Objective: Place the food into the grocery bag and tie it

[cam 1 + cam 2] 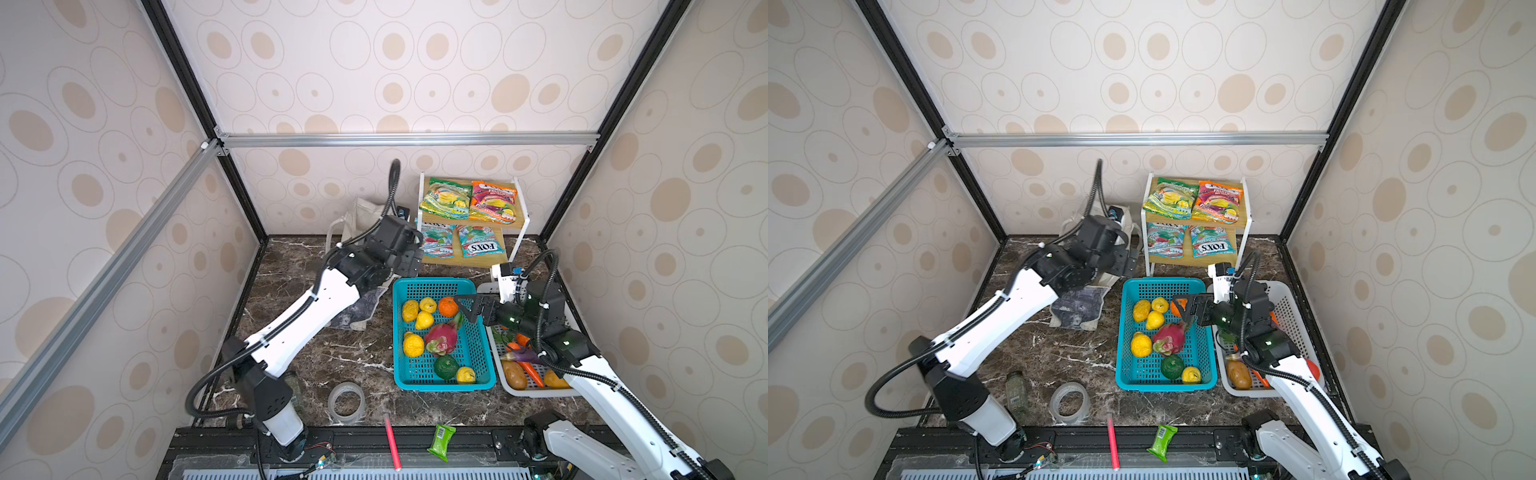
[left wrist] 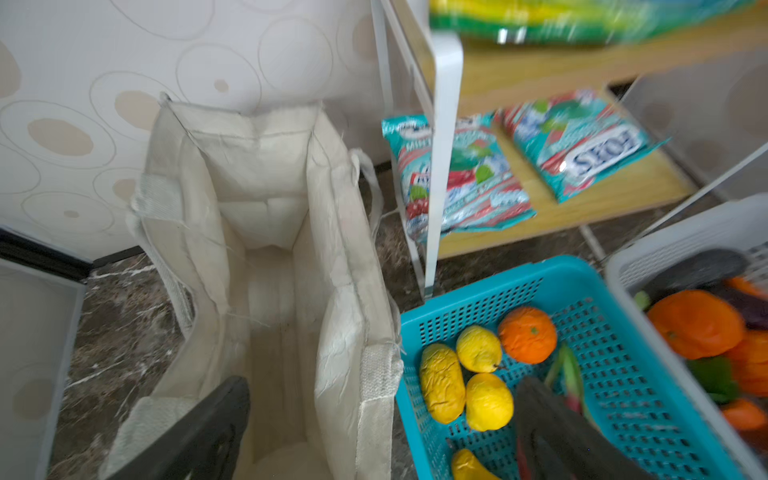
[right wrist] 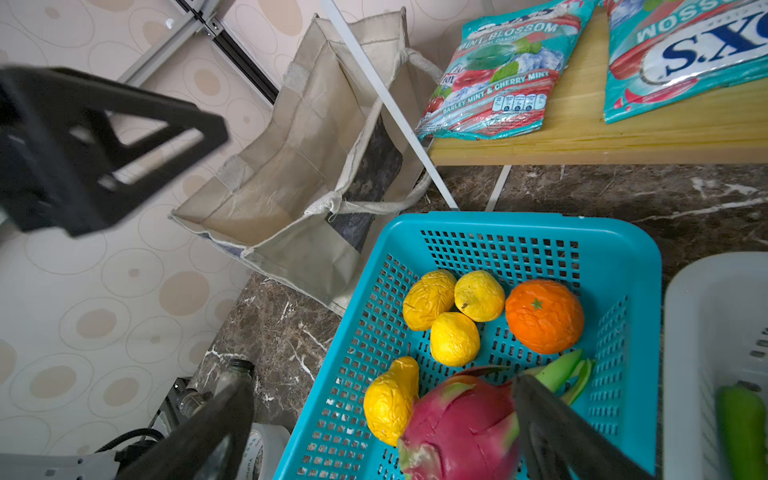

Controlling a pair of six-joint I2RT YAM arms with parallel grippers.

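Observation:
The grocery bag (image 2: 266, 232) stands open and empty at the back, left of the shelf, also seen in the right wrist view (image 3: 307, 153). My left gripper (image 1: 409, 259) (image 2: 382, 432) hangs open, one finger over the bag's mouth and one over the teal basket (image 1: 440, 382). That basket holds yellow fruits (image 1: 413, 345), an orange (image 3: 544, 316) and a pink dragon fruit (image 1: 442, 338). My right gripper (image 1: 467, 307) (image 3: 382, 419) hovers open above the dragon fruit, holding nothing. More vegetables lie in the white basket (image 1: 515, 388). Green (image 1: 446, 199) and orange (image 1: 492, 201) snack packets lie on the shelf top.
The white-framed shelf (image 1: 521, 232) carries teal FOX'S packets (image 1: 478, 246) on its lower board. Near the front edge are a tape roll (image 1: 347, 402), a glass jar (image 1: 1017, 392), a red stick (image 1: 391, 442) and a green wrapper (image 1: 441, 441).

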